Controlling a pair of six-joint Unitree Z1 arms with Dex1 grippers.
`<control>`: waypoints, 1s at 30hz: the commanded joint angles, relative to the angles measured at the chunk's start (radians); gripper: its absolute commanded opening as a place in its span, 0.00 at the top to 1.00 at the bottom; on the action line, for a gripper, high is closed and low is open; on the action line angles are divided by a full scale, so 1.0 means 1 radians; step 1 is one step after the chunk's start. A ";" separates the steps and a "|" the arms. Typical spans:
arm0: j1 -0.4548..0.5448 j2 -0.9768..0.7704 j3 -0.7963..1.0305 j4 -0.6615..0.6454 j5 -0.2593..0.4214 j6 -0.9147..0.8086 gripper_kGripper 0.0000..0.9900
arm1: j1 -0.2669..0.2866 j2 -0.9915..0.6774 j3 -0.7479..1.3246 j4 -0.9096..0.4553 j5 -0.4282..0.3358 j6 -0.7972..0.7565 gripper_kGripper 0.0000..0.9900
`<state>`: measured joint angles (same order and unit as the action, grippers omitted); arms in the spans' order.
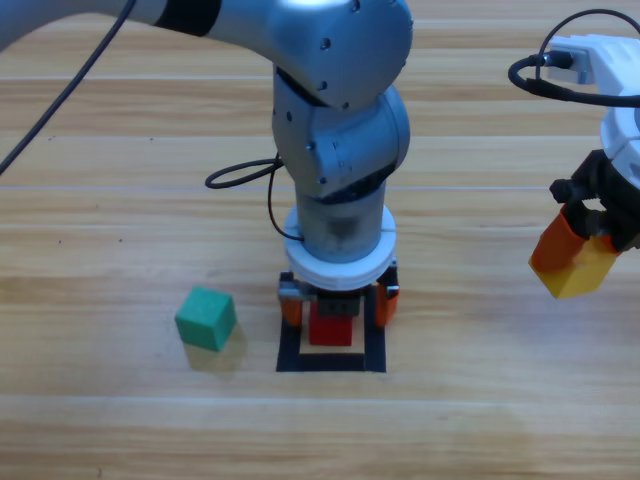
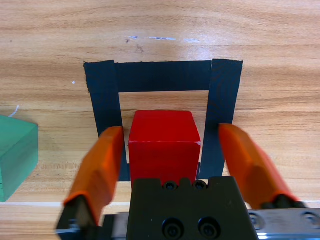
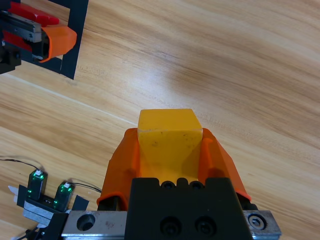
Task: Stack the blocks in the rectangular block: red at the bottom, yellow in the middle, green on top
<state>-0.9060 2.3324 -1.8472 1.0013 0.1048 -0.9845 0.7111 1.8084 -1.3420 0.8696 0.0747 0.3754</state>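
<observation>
the rectangular block (image 1: 331,361) is a near-square outline of flat black tape with bare wood showing inside, and the red cube (image 1: 331,328) sits within it, toward the outline's far side under the left arm. in the left wrist view the red cube (image 2: 163,146) has crisp edges and a plain matte face, and the tape strips (image 2: 165,76) overlap at their corners. the left gripper (image 1: 338,306) stands straight down over the outline, its orange jaws apart, one on each side of the red cube with a gap showing on both sides. the green cube (image 1: 206,318) rests on the table to the left of the outline, well outside it, casting a soft shadow. the right gripper (image 1: 572,262) hangs above the table at the right edge, its jaws clamped on the yellow cube (image 3: 169,141), which is held off the surface. the table (image 1: 120,200) is pale wooden planking with fine straight grain and a slight sheen.
</observation>
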 commanded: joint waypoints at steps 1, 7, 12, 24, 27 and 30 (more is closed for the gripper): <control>-0.033 0.005 0.043 -0.010 0.007 -0.008 0.07 | 0.025 0.055 0.026 -0.018 0.002 -0.012 0.81; -0.033 -0.044 0.039 -0.007 0.027 -0.010 0.07 | 0.025 0.049 0.024 -0.018 0.001 -0.010 0.81; -0.028 -0.182 0.019 0.002 0.084 0.023 0.07 | 0.025 0.025 0.020 -0.018 -0.012 0.000 0.81; 0.012 -0.697 0.160 -0.007 0.329 0.141 0.07 | 0.139 0.092 -0.042 0.003 -0.059 0.183 0.80; 0.022 -0.820 0.246 -0.032 0.368 0.222 0.07 | 0.197 0.127 -0.077 0.003 -0.069 0.250 0.80; 0.050 -0.979 0.385 -0.112 0.369 0.314 0.07 | 0.246 0.180 -0.138 0.016 -0.078 0.310 0.80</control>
<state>-0.9023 1.5445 -1.6168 0.9654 0.4623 -0.7543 0.8251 1.8584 -1.4154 0.8699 0.0233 0.6186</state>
